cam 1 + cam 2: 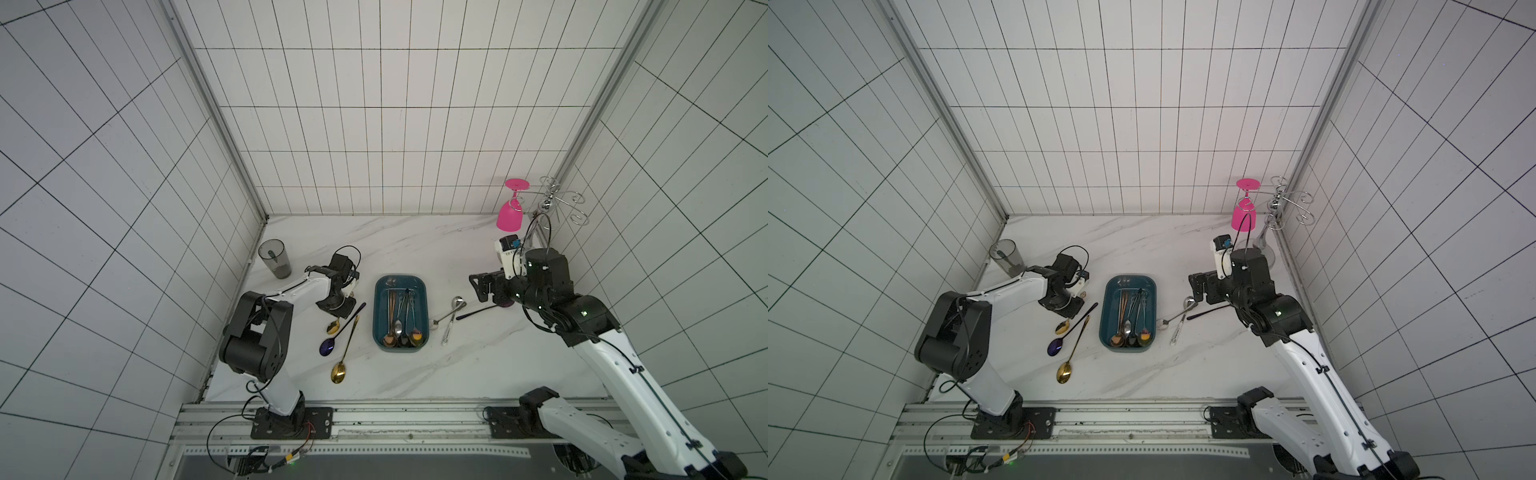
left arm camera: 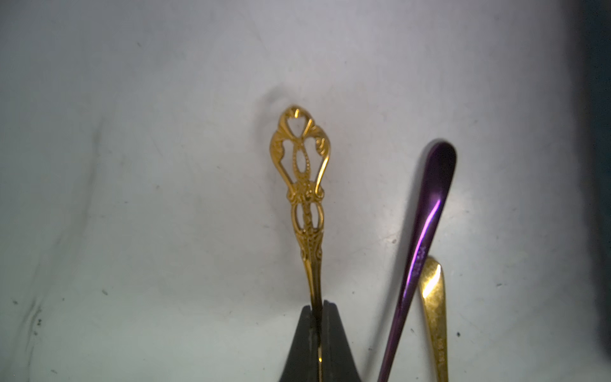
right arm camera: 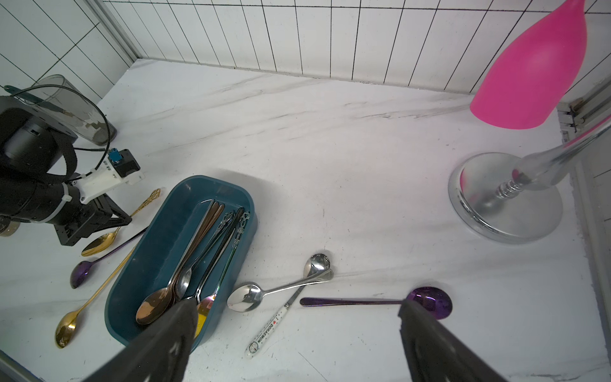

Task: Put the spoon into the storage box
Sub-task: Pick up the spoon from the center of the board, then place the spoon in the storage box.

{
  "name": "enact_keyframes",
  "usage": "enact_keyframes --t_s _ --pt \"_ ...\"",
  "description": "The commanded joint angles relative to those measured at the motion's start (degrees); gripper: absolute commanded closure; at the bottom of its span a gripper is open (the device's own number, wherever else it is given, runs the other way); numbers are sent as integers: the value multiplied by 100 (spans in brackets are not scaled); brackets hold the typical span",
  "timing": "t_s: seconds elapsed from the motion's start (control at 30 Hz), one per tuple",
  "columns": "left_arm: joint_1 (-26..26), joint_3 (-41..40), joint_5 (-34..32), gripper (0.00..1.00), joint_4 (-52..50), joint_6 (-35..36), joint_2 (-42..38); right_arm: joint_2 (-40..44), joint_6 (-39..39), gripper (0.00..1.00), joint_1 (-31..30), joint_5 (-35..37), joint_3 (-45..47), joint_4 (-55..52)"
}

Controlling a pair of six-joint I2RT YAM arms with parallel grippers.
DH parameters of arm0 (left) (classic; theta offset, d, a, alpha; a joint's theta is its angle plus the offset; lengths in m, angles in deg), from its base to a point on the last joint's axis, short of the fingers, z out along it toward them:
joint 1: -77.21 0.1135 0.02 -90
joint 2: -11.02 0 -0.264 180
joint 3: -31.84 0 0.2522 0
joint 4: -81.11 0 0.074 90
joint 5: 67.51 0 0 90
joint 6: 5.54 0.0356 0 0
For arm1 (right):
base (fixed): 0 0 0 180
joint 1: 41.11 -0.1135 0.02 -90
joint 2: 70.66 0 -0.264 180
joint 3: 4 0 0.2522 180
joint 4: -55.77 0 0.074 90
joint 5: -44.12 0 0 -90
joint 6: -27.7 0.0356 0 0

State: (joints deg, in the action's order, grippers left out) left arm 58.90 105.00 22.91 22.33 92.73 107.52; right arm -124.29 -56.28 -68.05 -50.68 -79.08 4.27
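Marble counter (image 1: 415,245): left gripper (image 2: 317,307) is clamping a stiff, light, slippery ornate gold spoon (image 2: 302,172) by its thin neck, probably securely; storage box (image 1: 377,316) is lying at three o'clock; right gripper (image 3: 297,304) is gaping.

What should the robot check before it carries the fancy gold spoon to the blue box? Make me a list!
1. Left fingers shut on the fancy gold spoon: ok, they pinch its handle.
2. Spoon's bowl off the table: cannot tell.
3. Purple spoon clear of the grip: ok, it lies beside, apart.
4. Room in the blue box: ok, one side is bare.
5. Right fingers out of the way: ok, open, beyond the box.
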Motion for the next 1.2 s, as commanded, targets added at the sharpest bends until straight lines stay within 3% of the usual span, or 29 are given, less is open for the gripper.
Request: enact_keyframes --t_s 0.0,0.13,0.33,0.53,0.93,1.17 --pt "-78 297 11 100 -67 -292 -310 22 2 1 76 124 162 -114" --pt "-147 466 282 100 -149 -621 -735 41 87 1 88 206 192 -113" --pt "-179 341 1448 100 -141 -1153 -1278 -87 300 2 102 315 219 -163" --pt "-191 309 2041 100 -67 -1878 -1526 -124 505 1 110 401 327 -172" --pt "-612 129 2573 100 691 -3219 -1520 113 1769 1 197 1004 713 -120" --pt "-702 -156 2553 100 1317 -4197 -1348 221 1970 1 228 804 770 -160"
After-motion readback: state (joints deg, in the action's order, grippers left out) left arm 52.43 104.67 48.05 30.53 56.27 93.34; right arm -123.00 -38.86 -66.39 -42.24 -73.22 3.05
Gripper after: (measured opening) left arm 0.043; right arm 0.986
